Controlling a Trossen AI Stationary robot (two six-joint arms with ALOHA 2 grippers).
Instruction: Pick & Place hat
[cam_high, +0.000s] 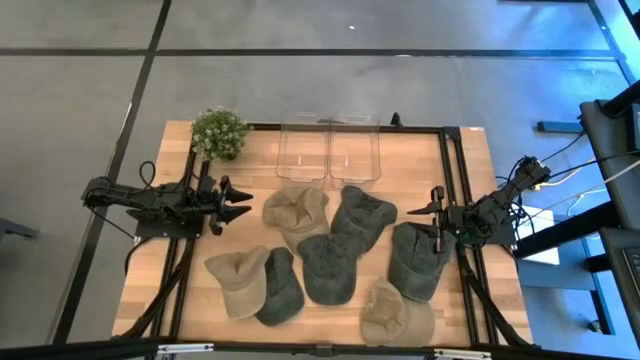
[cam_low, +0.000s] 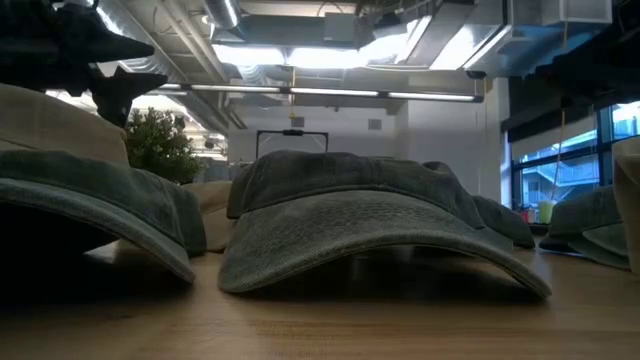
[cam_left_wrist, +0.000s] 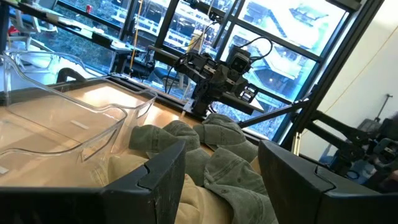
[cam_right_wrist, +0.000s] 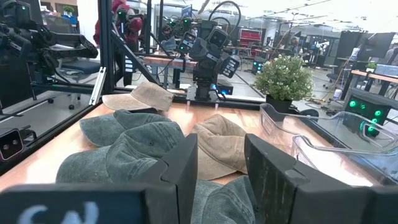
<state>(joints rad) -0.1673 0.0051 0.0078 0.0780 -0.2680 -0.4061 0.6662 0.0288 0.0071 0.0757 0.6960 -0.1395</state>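
Several baseball caps lie crown-up on the wooden table: a tan one (cam_high: 295, 212) and a grey-green one (cam_high: 362, 215) toward the middle, a grey-green one (cam_high: 328, 265) nearer, and another grey-green one (cam_high: 418, 258) at the right. My left gripper (cam_high: 235, 205) hovers open at the table's left, pointing at the tan cap (cam_left_wrist: 186, 199), and touches nothing. My right gripper (cam_high: 425, 215) hovers open at the right, just beyond the right-hand cap's far edge. In its wrist view, grey-green caps (cam_right_wrist: 134, 149) and a tan cap (cam_right_wrist: 221, 140) lie beyond my right gripper (cam_right_wrist: 221, 168).
Two clear plastic bins (cam_high: 300, 150) (cam_high: 355, 150) stand side by side at the far edge. A potted plant (cam_high: 220, 132) sits at the far left corner. More caps lie near the front edge: tan (cam_high: 238, 280), dark (cam_high: 280, 287) and tan (cam_high: 395, 315). A black frame (cam_high: 452, 170) borders the table.
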